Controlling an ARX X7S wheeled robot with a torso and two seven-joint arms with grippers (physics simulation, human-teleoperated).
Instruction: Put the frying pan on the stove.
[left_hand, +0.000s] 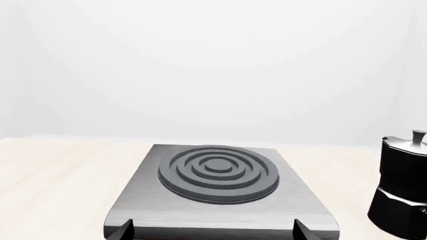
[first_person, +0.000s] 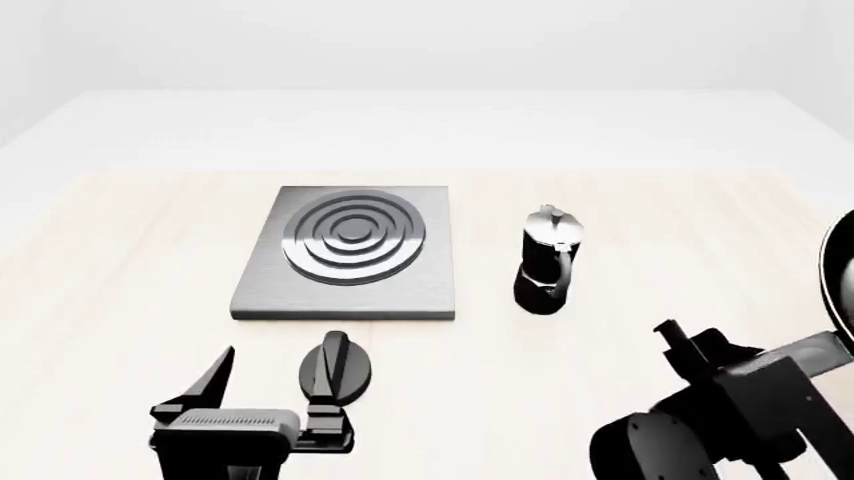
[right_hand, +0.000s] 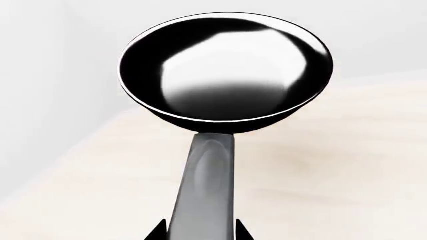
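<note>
One stove (first_person: 350, 250) centre frame on the bench (first_person: 120, 300), one moka pot (first_person: 547, 262) to its right, one knob (first_person: 336, 368) below, left claw (first_person: 267, 385) spread open, empty, one frying pan (right_hand: 225, 67) whole only in the right wrist view, handle clamped in the right claw (right_hand: 199, 232).

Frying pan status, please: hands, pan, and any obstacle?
Left hand open, empty. Right hand shut on frying pan handle, pan off the table. Stove bare. Moka pot stands between pan and stove.
</note>
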